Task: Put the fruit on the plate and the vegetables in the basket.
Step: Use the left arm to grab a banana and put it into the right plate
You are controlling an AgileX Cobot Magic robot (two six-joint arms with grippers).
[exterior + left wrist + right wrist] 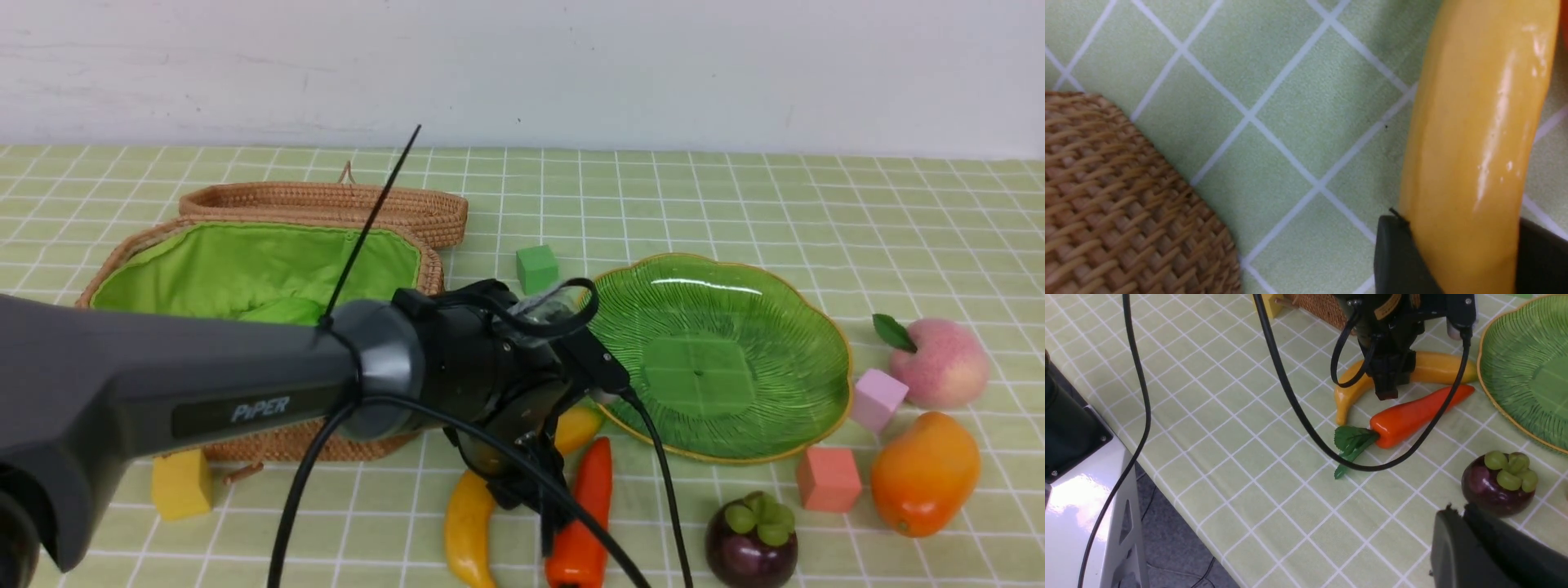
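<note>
Two fingers of left gripper pinch banana mid-length; banana lies on green checked tablecloth, beside carrot, near basket. Right gripper pressed together near mangosteen. White wall behind.

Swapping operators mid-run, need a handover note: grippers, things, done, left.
Left gripper shut on banana, lying on table beside carrot.
Right gripper shut, empty, near mangosteen.
Plate empty; basket open, only lining visible inside.
Peach, mango on table right of plate.
Done: no fruit plated.
Left: four fruits to plate, carrot to basket.
</note>
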